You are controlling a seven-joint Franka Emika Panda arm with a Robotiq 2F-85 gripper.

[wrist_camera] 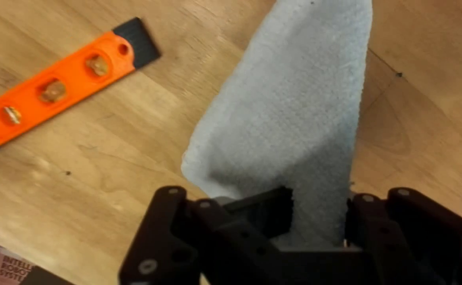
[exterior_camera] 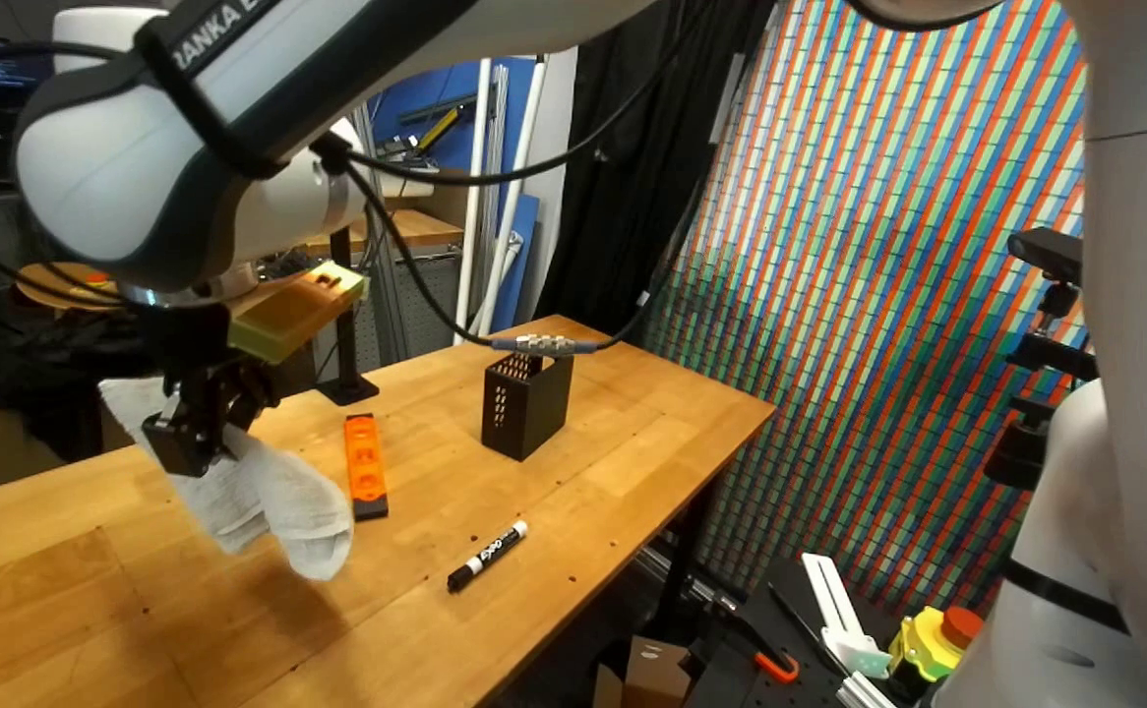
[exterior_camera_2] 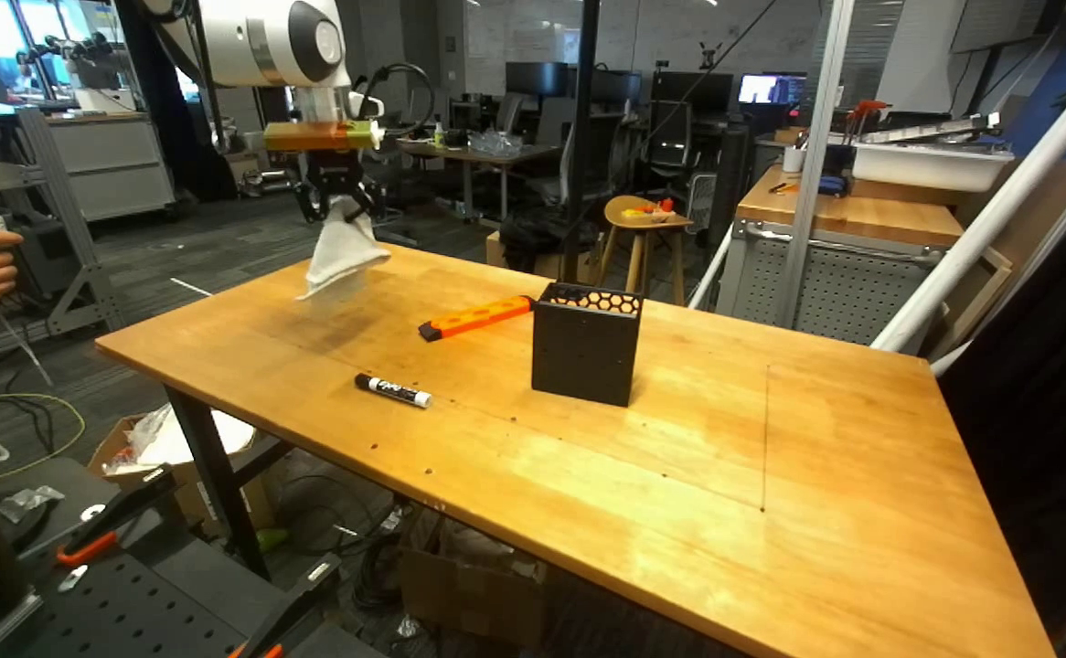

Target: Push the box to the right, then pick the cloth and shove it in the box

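The gripper is clamped on the whitish cloth, its black fingers pressing the fabric from either side, and the cloth hangs from them in loose folds above the wooden table. In the wrist view the fabric runs up from between the fingers and out past the top edge. Just above the grip, an amber and yellow piece is fixed at the wrist of the white arm. Beneath the cloth a soft shadow falls on the wood. Near it lies an orange level with black ends, flat on the tabletop. A black-and-white marker, lettered EXPO, lies closer to the table's long edge. Well apart from the cloth, the black box stands upright with its mouth upward and honeycomb holes in its side; how much it contains cannot be told. In an exterior view a cable connector crosses in front of its rim. Beyond the table stand a wooden stool and, elsewhere, a colourful striped wall.
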